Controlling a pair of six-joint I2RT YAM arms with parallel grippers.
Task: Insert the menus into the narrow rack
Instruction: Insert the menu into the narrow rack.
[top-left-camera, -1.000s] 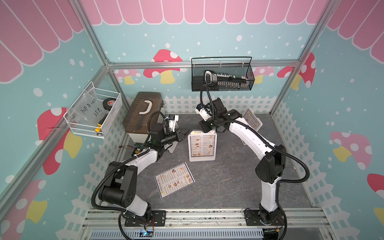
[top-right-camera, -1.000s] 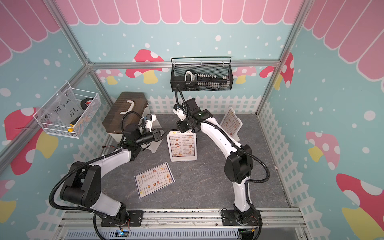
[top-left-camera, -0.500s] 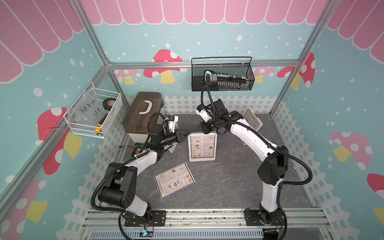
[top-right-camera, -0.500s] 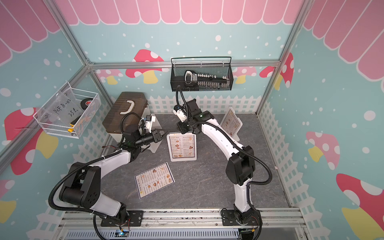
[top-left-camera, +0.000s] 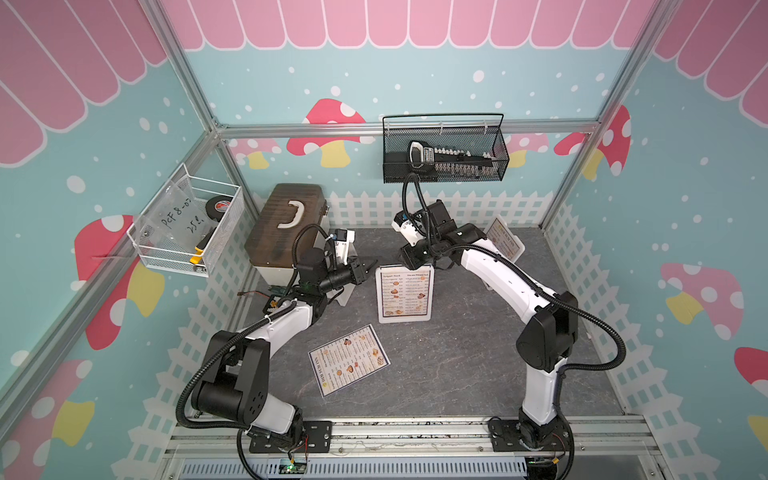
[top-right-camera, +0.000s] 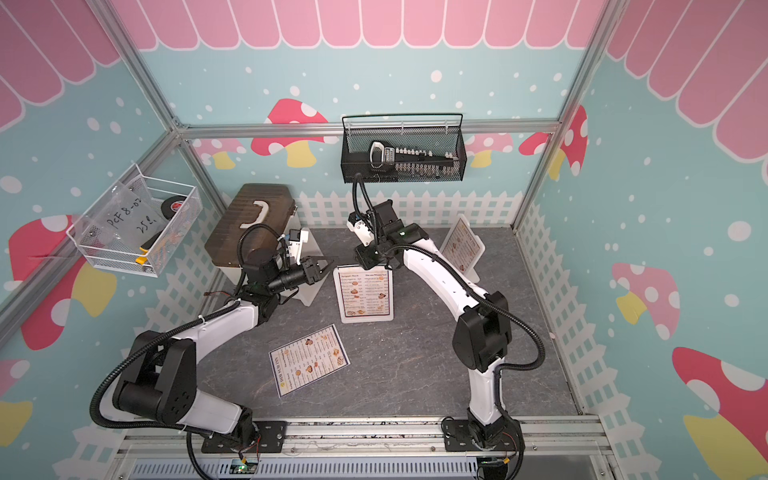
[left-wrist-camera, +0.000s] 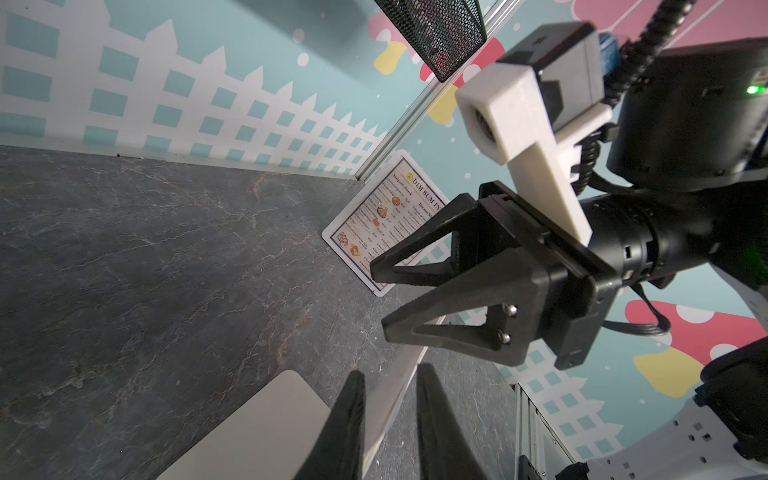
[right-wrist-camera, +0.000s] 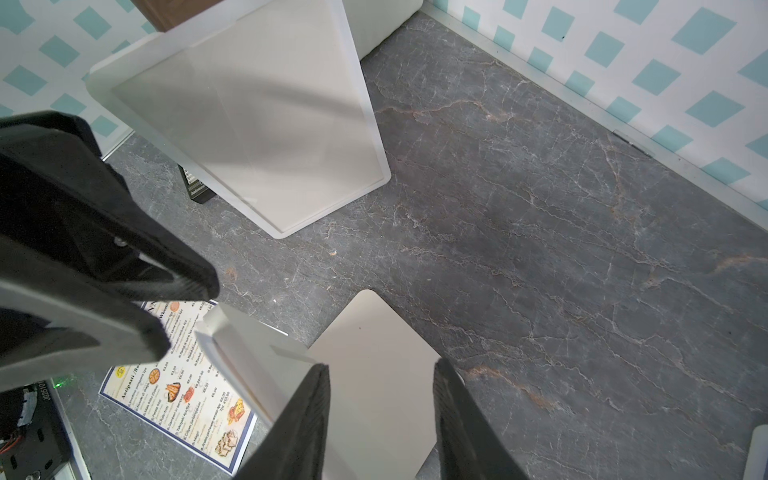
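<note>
Standing in the narrow white rack (top-left-camera: 404, 321) at the middle of the grey worktop (top-left-camera: 457, 353), the middle menu (top-left-camera: 404, 293) faces the front rail. Both top views show its text columns and small food photos, framed by the rack's pale rim.

The flat menu (top-left-camera: 348, 360) lies face up on the worktop in front of the rack and somewhat to my left, turned at a slant and apart from the rack. The corner menu (top-left-camera: 503, 240) stands tilted near the back right corner, partly hidden by the right arm. The left wrist view shows its "DIM SUM" heading.

The right gripper (top-left-camera: 417, 266) hangs over the rack's top edge. Its fingers (right-wrist-camera: 461, 424) are partly open and hold nothing. In the right wrist view the rack's plain back panel shows below, between them.

The left gripper (top-left-camera: 371, 267) reaches in level from my left to the rack's upper left corner. Its fingers (left-wrist-camera: 349, 424) are only slightly parted, and the rack's thin white edge shows in the gap. I cannot tell whether they press on it.

An empty holder (right-wrist-camera: 249, 116) of translucent white stands tilted just behind the left arm, beside a brown-lidded box (top-left-camera: 286, 224) at the back left. A black mesh basket (top-left-camera: 444, 162) hangs on the back wall and a white wire basket (top-left-camera: 187, 228) on the left wall.
</note>
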